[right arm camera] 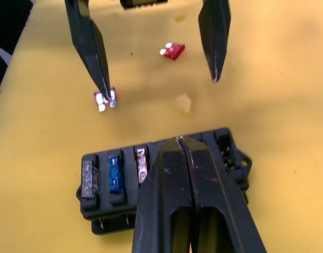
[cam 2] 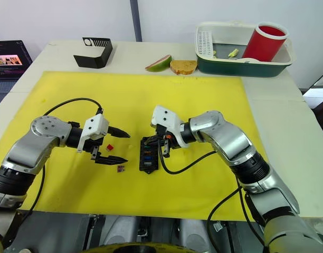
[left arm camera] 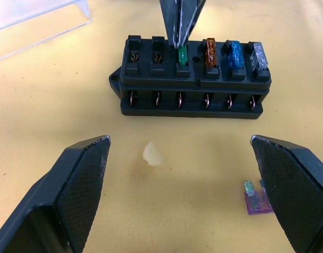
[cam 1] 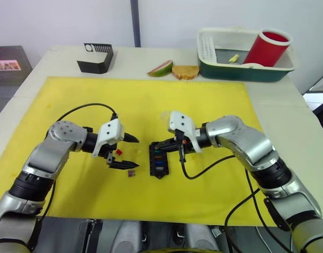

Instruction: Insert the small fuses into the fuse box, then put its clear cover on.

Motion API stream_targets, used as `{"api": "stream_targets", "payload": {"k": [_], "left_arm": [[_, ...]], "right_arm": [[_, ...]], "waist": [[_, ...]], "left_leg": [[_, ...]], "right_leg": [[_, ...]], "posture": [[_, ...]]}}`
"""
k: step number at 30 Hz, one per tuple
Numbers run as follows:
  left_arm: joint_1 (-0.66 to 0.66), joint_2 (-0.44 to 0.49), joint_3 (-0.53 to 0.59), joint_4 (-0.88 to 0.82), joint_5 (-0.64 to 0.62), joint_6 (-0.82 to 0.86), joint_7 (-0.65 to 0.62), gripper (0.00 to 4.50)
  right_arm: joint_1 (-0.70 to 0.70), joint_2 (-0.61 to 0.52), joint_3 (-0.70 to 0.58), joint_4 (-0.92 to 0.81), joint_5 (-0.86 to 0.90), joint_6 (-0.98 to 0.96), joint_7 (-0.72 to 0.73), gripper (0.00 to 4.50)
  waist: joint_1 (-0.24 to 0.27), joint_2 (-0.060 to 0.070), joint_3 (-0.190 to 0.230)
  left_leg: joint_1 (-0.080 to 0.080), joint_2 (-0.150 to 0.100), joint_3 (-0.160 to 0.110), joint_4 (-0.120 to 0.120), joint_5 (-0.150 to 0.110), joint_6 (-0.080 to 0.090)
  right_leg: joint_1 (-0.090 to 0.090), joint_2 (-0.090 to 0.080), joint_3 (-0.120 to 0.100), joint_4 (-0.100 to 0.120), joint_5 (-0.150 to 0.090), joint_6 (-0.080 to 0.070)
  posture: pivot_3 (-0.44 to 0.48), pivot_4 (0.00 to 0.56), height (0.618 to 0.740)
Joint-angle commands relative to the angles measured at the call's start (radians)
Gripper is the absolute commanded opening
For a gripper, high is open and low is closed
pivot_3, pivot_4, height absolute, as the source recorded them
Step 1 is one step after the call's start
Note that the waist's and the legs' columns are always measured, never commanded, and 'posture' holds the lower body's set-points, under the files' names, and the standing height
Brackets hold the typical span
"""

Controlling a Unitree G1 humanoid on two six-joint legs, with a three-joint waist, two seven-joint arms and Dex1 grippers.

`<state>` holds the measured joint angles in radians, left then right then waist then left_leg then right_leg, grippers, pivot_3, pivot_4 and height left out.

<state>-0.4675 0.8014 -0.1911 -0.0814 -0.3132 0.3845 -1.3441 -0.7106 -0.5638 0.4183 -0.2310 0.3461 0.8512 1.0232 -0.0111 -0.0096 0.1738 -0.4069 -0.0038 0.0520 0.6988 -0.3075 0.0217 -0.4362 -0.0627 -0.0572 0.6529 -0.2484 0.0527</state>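
The fuse box (cam 1: 160,160) lies at the centre of the yellow mat (cam 1: 203,105), below mid-frame in the eye views. The right gripper (left arm camera: 181,39) is seen with its fingers pressed together on the green fuse (left arm camera: 182,55), which is being seated in the third slot of the box's far row. Amber (left arm camera: 210,51), blue (left arm camera: 234,53) and grey (left arm camera: 259,55) fuses are already seated beside it; two slots of that row are empty.

The left gripper (cam 1: 123,152) hovers left of the box with its fingers wide apart and holding nothing. Between and near them the red fuse (cam 1: 119,152) and the purple fuse (cam 1: 131,173) lie loose on the mat. The clear cover (left arm camera: 40,21) lies at the upper left of the left wrist view, apart from the box.

For this step, the green fuse is best kept upright and pushed straight down until level with its neighbours; the grip should be released only then, so the box is not dragged. The box may slide, being unheld.
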Motion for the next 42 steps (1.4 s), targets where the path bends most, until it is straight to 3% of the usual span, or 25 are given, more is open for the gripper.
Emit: {"api": "stream_targets", "payload": {"k": [1,11,19,23,27,30,35,38,42], "left_arm": [[-0.002,0.002,0.009,-0.026,-0.001,-0.008,0.003,4.5],[0.015,0.012,0.023,-0.044,-0.011,0.004,0.008,4.5],[-0.004,0.031,0.109,-0.12,-0.138,0.145,0.015,4.5],[0.01,0.092,0.189,-0.174,-0.225,0.237,0.009,4.5],[0.057,0.199,0.296,-0.193,-0.283,0.305,-0.006,4.5],[0.116,0.273,0.369,-0.173,-0.292,0.309,-0.02,4.5],[0.296,0.391,0.503,-0.087,-0.233,0.225,-0.094,4.5],[0.38,0.422,0.555,-0.026,-0.197,0.164,-0.114,4.5],[0.429,0.426,0.59,-0.012,-0.196,0.144,-0.116,4.5]], "right_arm": [[0.014,-0.02,0.019,-0.002,-0.027,-0.034,0.012,0.03],[0.044,-0.052,0.068,0.009,-0.074,-0.064,0.04,0.03],[-0.024,0.03,-0.148,-0.082,0.13,0.062,0.013,0.03],[-0.034,-0.021,-0.248,-0.159,0.218,0.126,0.019,0.03],[0.015,-0.191,-0.319,-0.208,0.227,0.095,0.076,0.03],[0.068,-0.324,-0.383,-0.206,0.238,0.059,0.131,0.83],[0.224,-0.553,-0.494,-0.134,0.194,-0.052,0.247,3.25],[0.304,-0.628,-0.537,-0.075,0.162,-0.122,0.279,4.44],[0.352,-0.664,-0.569,-0.012,0.14,-0.191,0.295,4.44]], "waist": [[0.0,0.0,0.0],[0.001,0.0,0.0],[0.0,0.0,0.0],[-0.001,0.0,0.0],[0.002,0.0,0.0],[0.001,0.0,0.0],[-0.002,0.001,0.001],[-0.001,0.001,0.001],[-0.001,0.001,0.001]], "left_leg": [[0.0,0.0,0.0,0.0,0.0,0.0],[0.001,0.0,0.0,0.0,0.0,0.0],[0.0,0.0,-0.001,0.0,0.0,0.0],[0.0,0.0,-0.001,0.0,0.0,0.0],[0.0,0.0,-0.001,0.0,0.0,0.0],[0.0,0.0,-0.002,0.0,0.0,0.0],[0.0,0.0,-0.001,-0.002,0.0,0.0],[0.001,0.001,-0.001,-0.002,0.0,0.0],[0.001,0.001,-0.001,-0.002,0.0,-0.001]], "right_leg": [[0.0,0.0,0.0,0.0,0.0,0.0],[0.001,0.0,0.0,0.0,0.0,0.0],[0.0,0.0,0.0,0.0,0.0,0.0],[0.0,0.0,0.0,0.0,0.0,0.0],[0.0,0.0,0.0,-0.002,0.0,0.0],[0.001,-0.001,0.0,-0.003,0.0,0.0],[0.001,-0.001,0.0,-0.003,0.0,0.0],[0.001,-0.001,0.0,-0.003,0.0,0.0],[0.0,-0.002,0.0,-0.003,-0.002,-0.003]], "posture": [[0.0,0.15,0.74],[0.0,0.15,0.74],[0.0,0.15,0.74],[0.0,0.15,0.74],[0.0,0.15,0.74],[0.0,0.15,0.74],[0.0,0.15,0.74],[0.0,0.15,0.74],[0.0,0.15,0.74]]}}
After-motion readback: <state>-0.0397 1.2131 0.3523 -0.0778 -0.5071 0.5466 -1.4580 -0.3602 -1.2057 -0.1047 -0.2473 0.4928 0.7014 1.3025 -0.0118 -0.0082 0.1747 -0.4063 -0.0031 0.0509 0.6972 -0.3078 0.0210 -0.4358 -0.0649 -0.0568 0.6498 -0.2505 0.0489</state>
